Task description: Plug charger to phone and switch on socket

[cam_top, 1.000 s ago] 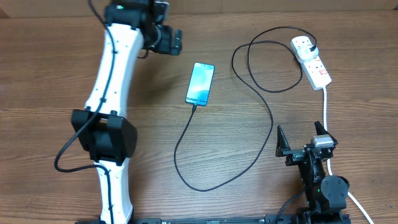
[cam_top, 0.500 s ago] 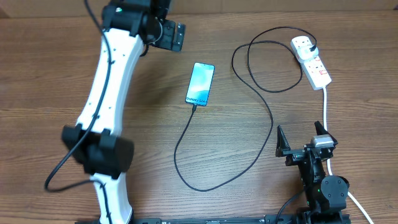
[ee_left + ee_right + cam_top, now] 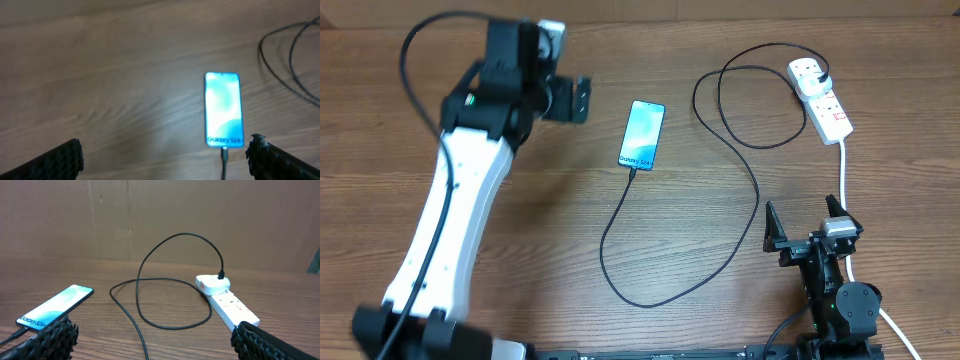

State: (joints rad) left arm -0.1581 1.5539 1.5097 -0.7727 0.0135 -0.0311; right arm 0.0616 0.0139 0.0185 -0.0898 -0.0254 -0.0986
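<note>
Left arm reaches far forward, left gripper [image 3: 584,99] pointing rightward, jaws spread wide and empty; right arm sits folded at its base, right gripper [image 3: 803,228] likewise spread, empty.

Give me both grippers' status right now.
Left gripper: open, holding nothing.
Right gripper: open, holding nothing.

You can't tell the socket [image 3: 819,96]'s switch positions from overhead: too small. Its white cord [image 3: 843,180] passes behind your right arm [image 3: 840,300] by the tabletop [image 3: 720,310]'s near edge. The left wrist view cuts the charger [image 3: 224,159] off just below the phone [image 3: 223,110].
</note>
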